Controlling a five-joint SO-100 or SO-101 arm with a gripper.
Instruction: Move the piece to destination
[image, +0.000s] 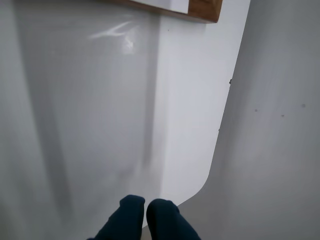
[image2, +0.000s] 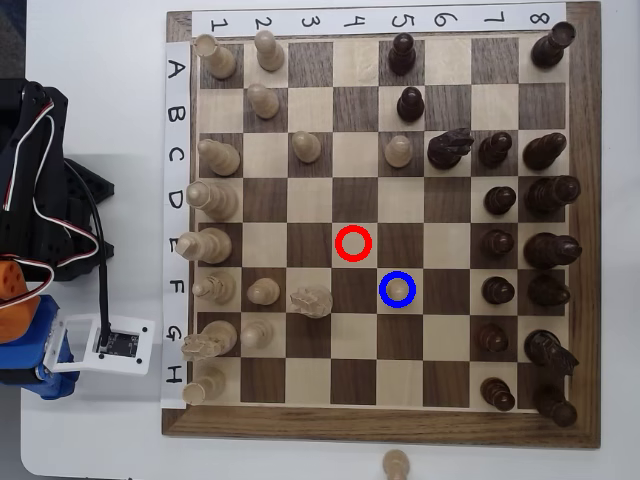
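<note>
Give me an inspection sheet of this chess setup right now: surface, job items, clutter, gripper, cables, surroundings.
Surface: white table carrying a wooden chessboard.
Job's things: pale pawn stands inside the blue ring; red ring holds nothing.
Clutter: one pale pawn off the board at the bottom edge of the overhead view.
Grippers: gripper shut, holding nothing, over the table.
Cables: black cable and white wires on the arm.
Surroundings: nothing seen.

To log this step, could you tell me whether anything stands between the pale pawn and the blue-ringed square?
Nothing visible does: the pale pawn already stands inside the blue ring. The gripper, shut and empty, hangs over the bare white table in the wrist view.
</note>
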